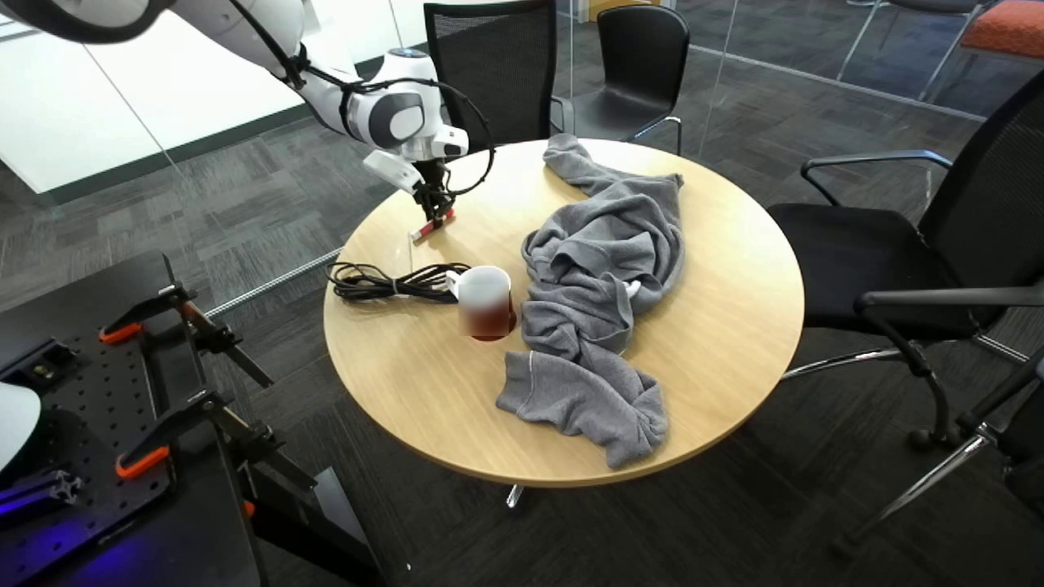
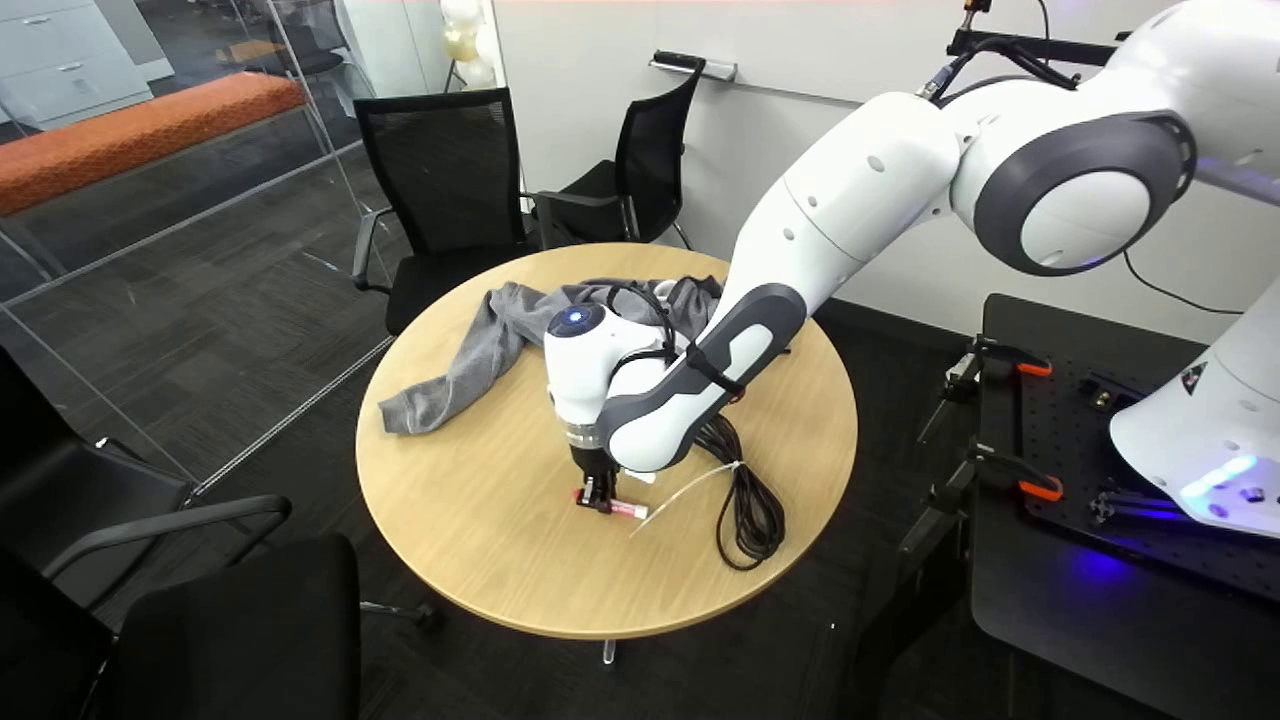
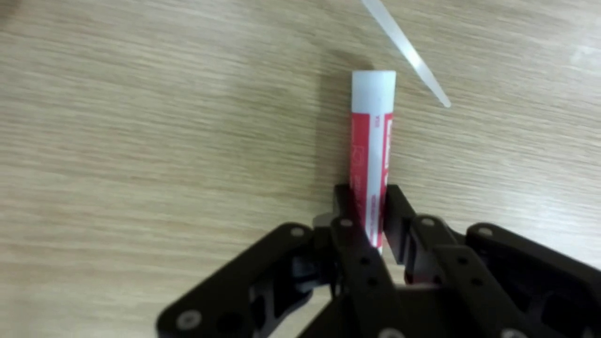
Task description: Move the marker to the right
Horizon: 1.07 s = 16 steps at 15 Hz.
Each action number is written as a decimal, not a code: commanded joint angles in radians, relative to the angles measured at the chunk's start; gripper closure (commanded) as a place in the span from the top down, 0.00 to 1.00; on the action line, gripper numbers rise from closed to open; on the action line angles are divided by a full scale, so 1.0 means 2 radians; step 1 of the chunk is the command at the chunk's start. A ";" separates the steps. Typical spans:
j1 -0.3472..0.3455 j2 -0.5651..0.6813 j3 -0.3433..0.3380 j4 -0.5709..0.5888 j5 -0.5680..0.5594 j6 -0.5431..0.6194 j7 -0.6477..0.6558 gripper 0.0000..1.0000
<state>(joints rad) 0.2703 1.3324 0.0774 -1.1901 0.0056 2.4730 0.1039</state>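
The marker is a thin red stick with a white end. It shows in both exterior views [image 1: 422, 232] [image 2: 628, 509] and in the wrist view [image 3: 371, 141]. My gripper [image 1: 439, 220] points down at the round table and is shut on the marker, with a finger against each side; it also shows in an exterior view [image 2: 597, 498] and the wrist view [image 3: 367, 202]. The white end sticks out ahead of the fingers. The marker lies flat at or just above the tabletop; I cannot tell whether it touches. The fingers hide part of its other half.
A black coiled cable [image 1: 391, 283] with a pale thin tie [image 3: 408, 51] lies near the marker's white end. A white and dark red mug stands beside the cable. A grey sweater [image 1: 603, 261] spreads over the round table [image 1: 391, 367]. Chairs [image 1: 644, 73] surround it.
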 commanded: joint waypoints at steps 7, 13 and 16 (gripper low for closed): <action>0.013 -0.043 -0.026 -0.032 -0.010 -0.004 0.015 0.05; 0.001 -0.098 -0.026 -0.074 -0.036 -0.036 -0.048 0.05; 0.000 -0.072 -0.022 -0.040 -0.042 -0.040 -0.046 0.19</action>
<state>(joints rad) 0.2783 1.1822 0.0218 -1.2796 -0.0635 2.3968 0.0028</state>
